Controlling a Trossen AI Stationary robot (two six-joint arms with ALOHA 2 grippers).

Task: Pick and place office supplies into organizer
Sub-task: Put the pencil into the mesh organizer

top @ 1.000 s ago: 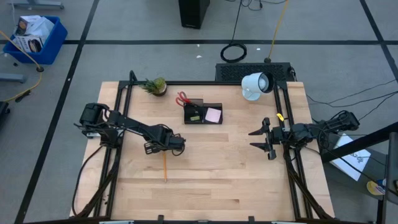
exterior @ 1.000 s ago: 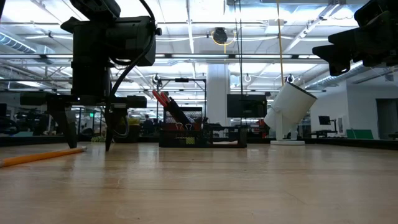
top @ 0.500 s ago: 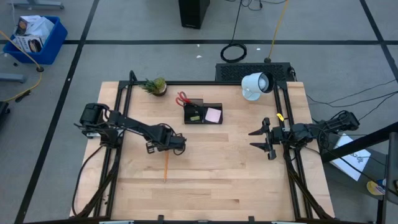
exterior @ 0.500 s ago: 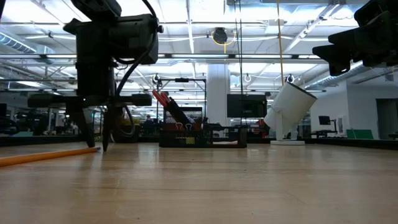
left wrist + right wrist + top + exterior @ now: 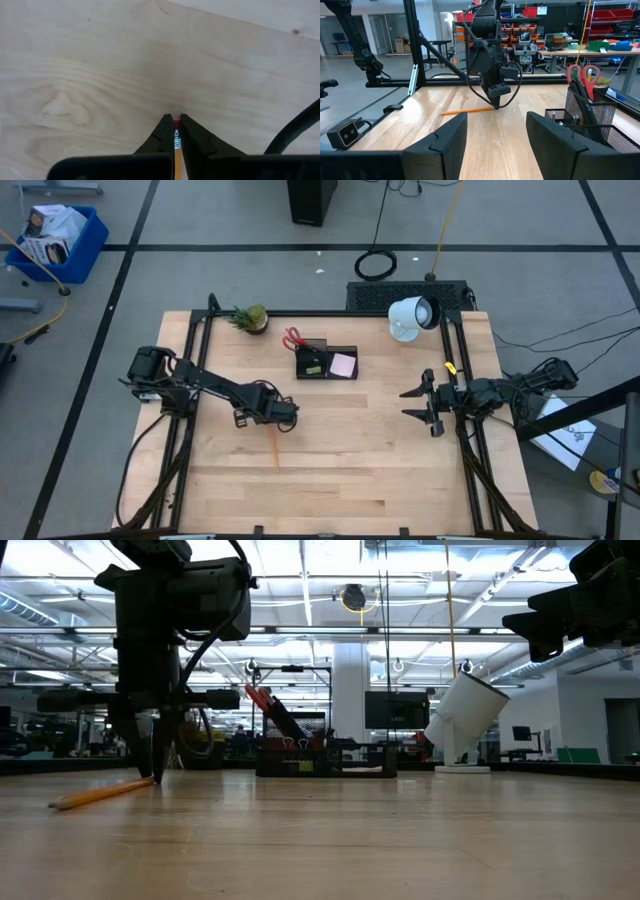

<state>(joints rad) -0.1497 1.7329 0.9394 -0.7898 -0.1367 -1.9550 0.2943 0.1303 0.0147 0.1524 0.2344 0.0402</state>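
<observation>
From above, you have the scissors (image 5: 292, 337) and pink notes (image 5: 343, 364) already in the organizer (image 5: 325, 361), while one orange pencil (image 5: 275, 448) lies on the bench (image 5: 380, 460) under the left tool (image 5: 276, 423). At bench level and in the left wrist view, that tool is clenched on the pencil's end, its other end resting on the wood, so lifting and dropping it in are left. The right wrist view shows the right tool (image 5: 496, 132) half open, waiting at the bench's right side.

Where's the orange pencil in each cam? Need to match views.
High view: orange pencil just below the left gripper, centre-left of table.
Low view: lower left, one end pinched at the fingertips, other end on the wood.
Left wrist view: eraser end clamped between the fingers.
Right wrist view: mid-frame.
Shared landmark: black organizer.
</observation>
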